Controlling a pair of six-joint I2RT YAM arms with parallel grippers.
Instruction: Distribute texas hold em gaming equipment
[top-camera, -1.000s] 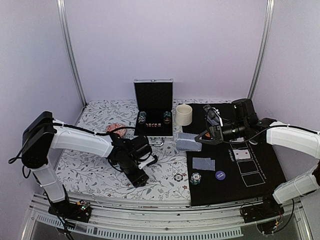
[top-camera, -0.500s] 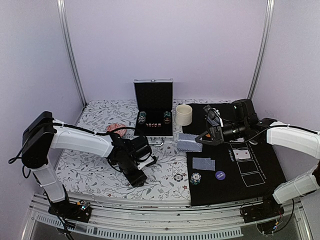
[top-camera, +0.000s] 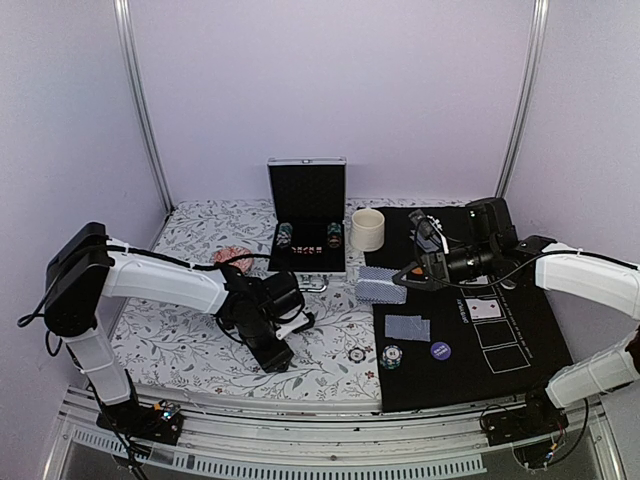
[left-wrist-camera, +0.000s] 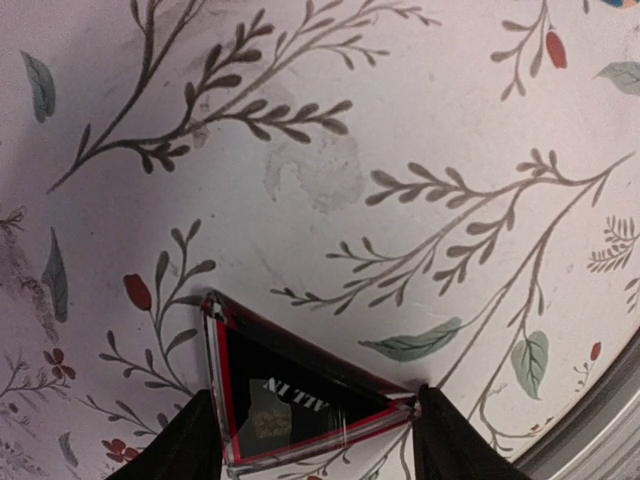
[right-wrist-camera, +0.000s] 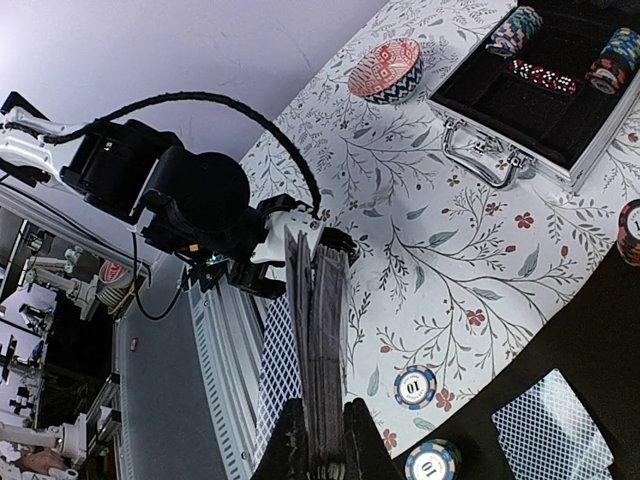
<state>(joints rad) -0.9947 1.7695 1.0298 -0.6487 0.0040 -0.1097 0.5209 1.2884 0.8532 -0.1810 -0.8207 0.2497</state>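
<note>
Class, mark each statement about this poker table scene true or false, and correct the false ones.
1. The right end effector holds a deck of playing cards. True.
2. The cream cup lies tipped on its side. False: it stands upright beside the open case.
3. The fingers of the left end effector flank the triangle marker. True.
4. The dark blue disc sits inside the open case. False: it lies on the black mat.

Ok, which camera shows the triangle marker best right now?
Left wrist: the black, red-edged triangle marker sits on the floral cloth between the fingers of the left gripper. Top external hides it under that gripper; right wrist doesn't show it.
</note>
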